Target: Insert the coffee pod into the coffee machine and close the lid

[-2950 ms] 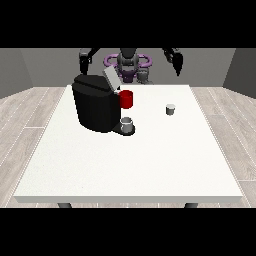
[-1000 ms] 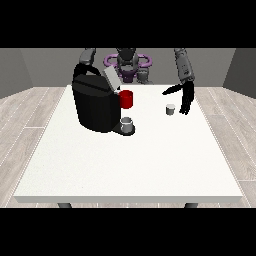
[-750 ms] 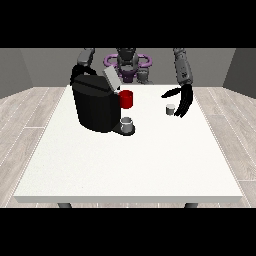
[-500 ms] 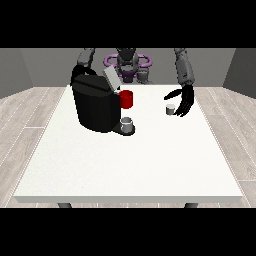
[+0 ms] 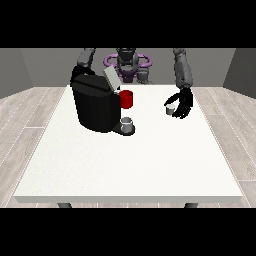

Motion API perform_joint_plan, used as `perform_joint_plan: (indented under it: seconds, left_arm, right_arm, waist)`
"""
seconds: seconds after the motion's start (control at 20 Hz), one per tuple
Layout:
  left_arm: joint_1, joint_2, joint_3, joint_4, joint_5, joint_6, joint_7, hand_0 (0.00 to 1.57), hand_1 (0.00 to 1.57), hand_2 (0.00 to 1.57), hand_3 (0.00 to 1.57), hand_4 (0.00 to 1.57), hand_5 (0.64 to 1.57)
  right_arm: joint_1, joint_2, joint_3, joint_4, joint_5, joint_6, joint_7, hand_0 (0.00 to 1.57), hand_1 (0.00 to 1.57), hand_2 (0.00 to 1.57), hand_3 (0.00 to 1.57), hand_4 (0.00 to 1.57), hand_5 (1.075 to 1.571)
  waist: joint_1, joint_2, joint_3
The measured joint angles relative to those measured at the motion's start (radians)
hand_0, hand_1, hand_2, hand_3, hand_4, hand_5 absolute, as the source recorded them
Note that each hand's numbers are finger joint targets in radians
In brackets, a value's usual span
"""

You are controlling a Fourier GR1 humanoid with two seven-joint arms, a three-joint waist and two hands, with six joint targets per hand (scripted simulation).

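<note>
A small grey coffee pod (image 5: pixel 170 109) stands on the white table (image 5: pixel 130 160) at the right. The hand at the view's right (image 5: pixel 183 103) is right beside it, fingers curved round its far and right side; whether they touch it I cannot tell. The black coffee machine (image 5: pixel 94 105) stands at the table's left, its grey lid (image 5: pixel 112 79) tilted up and a red part (image 5: pixel 126 99) on its front. A grey cup (image 5: pixel 127 123) sits on its base. The arm at the view's left goes behind the machine and its hand is hidden.
The robot's torso (image 5: pixel 127 64) is behind the table's far edge. Grey wooden floor surrounds the table.
The hand at the view's right came down from beside the robot's shoulder to the pod and has closed in around it. The machine and cup have not moved.
</note>
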Motion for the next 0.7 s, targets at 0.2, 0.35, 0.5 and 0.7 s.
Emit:
perform_joint_plan:
  seconds: [0.2,0.35,0.5,0.7]
  left_arm:
    - [-0.025,-0.006,0.006,0.031,-0.024,0.046,-0.020,0.92,0.92,1.04,0.83,0.36,1.571]
    - [-0.042,-0.003,0.000,0.051,-0.052,0.072,-0.026,0.93,0.93,1.04,0.82,0.28,1.571]
    - [-0.055,0.009,-0.017,0.067,-0.087,0.081,-0.022,1.03,1.03,1.11,0.89,0.29,1.571]
    - [-0.063,0.016,-0.018,0.095,-0.111,0.097,-0.056,1.27,1.27,1.40,1.36,0.51,1.571]
  right_arm:
    - [-0.004,-0.003,-0.009,0.002,-0.004,0.001,0.003,0.00,0.00,0.00,0.00,0.51,1.571]
    - [-0.007,0.006,-0.010,0.006,-0.010,0.001,-0.007,0.00,0.00,0.00,0.00,0.49,1.571]
    - [-0.016,0.008,-0.018,0.016,-0.018,0.002,-0.019,0.00,0.00,0.00,0.00,0.51,1.571]
    - [-0.009,0.014,-0.018,0.001,-0.027,0.001,-0.014,0.00,0.00,0.00,0.00,0.43,1.571]
  waist:
    - [-0.002,0.001,-0.0011]
    - [-0.005,0.005,-0.0019]
    - [-0.010,0.013,-0.0018]
    - [-0.012,0.016,-0.0013]
